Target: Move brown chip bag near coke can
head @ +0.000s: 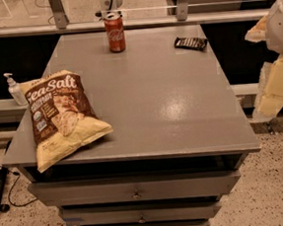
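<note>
The brown chip bag lies at the front left corner of the bench, its lower corner past the edge, well apart from the coke can, which stands upright at the far edge. The gripper hangs off the right side of the bench, away from both; its jaws stand fully open. The risks, I think: the crinkly bag may slip from a shallow pinch, the pump bottle just beside it may be knocked, and a bag pushed too far could tip the can.
</note>
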`<state>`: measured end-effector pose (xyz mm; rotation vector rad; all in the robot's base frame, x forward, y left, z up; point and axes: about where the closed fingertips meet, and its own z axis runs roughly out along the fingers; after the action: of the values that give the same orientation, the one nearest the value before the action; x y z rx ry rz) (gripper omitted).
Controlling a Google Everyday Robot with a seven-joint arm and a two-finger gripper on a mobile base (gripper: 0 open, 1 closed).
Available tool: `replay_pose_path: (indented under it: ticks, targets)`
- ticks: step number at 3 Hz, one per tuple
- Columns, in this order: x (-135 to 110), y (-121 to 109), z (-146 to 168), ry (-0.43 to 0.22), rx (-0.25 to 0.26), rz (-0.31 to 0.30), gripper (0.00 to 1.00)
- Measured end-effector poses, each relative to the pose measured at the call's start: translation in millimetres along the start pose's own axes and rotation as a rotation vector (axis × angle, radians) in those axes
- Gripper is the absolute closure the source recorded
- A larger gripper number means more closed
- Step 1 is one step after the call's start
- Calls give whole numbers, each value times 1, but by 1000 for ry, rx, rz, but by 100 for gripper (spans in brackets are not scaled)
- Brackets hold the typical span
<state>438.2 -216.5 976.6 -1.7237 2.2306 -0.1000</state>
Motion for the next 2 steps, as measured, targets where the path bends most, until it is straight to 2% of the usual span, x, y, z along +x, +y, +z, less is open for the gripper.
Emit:
replay_pose_path:
  ticks: [1,2]
  targets:
    - [0,0,0,0,0,0,0]
    - [-8,5,12,-50,-18,19,0]
